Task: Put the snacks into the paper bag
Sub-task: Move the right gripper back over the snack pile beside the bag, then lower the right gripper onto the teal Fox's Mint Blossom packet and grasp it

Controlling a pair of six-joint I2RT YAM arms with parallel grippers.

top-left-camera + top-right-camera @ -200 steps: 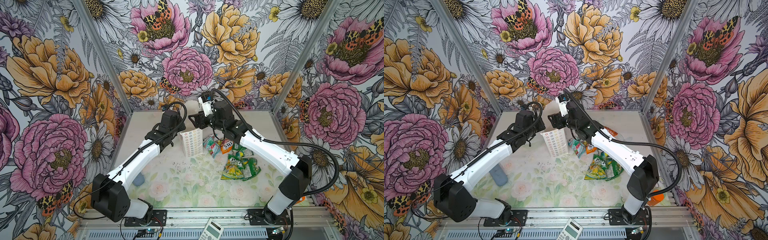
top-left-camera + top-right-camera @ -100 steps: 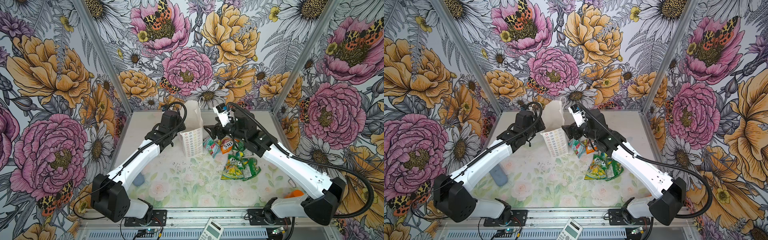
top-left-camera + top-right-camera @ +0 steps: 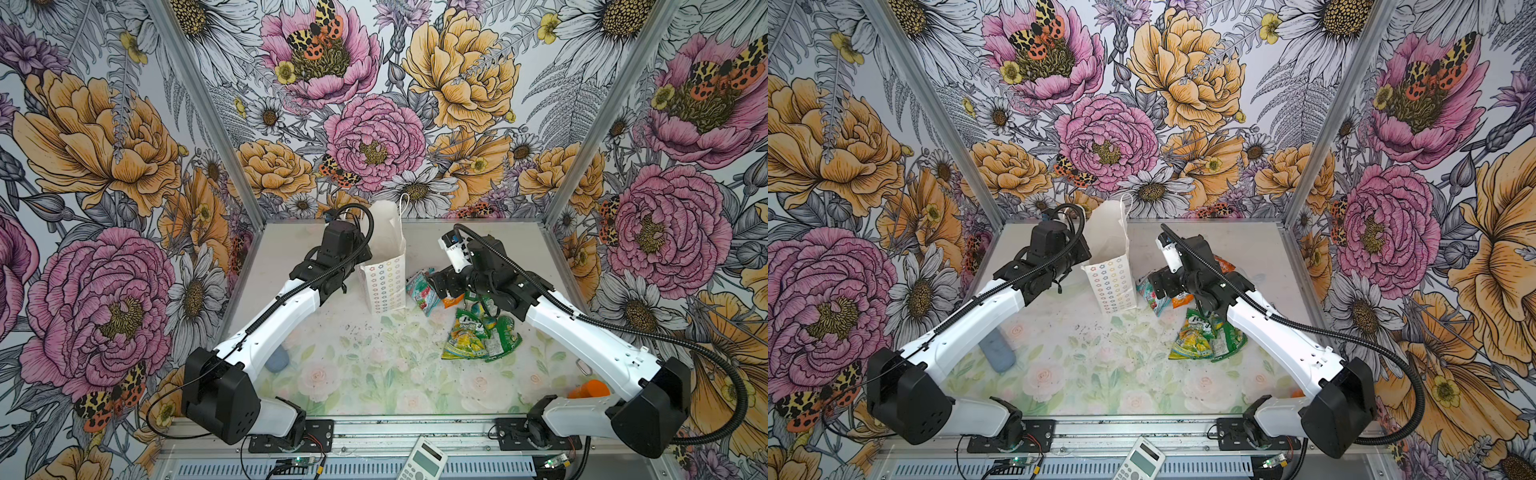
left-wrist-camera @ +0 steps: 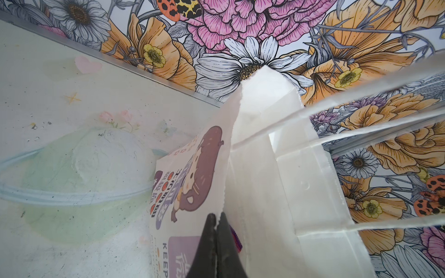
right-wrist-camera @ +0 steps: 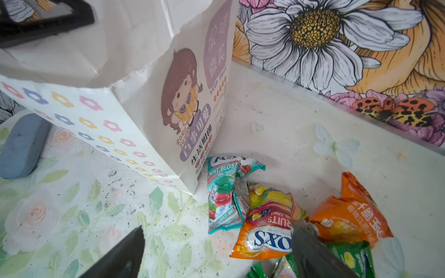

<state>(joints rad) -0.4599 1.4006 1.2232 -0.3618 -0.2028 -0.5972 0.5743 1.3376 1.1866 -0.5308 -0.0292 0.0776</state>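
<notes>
— Toward twelve o'clock on the worktop (image 3: 374, 374), what do you have?
— I see the paper bag (image 3: 384, 266) standing upright, mouth open. My left fingers (image 4: 212, 235) are pinched together on its rim, on the bag's nine o'clock side.
— And the right arm?
— My right fingers (image 5: 120, 255) are spread wide and hold nothing. They hover above the snacks (image 3: 1204, 336), which lie on the worktop at the bag's three to four o'clock. A teal packet (image 5: 222, 195) lies against the bag's foot, an orange packet (image 5: 265, 233) overlaps it, and green packets (image 3: 498, 336) sit nearer five o'clock.
— Anything inside the bag?
— I cannot tell; its inside is hidden from me.
</notes>
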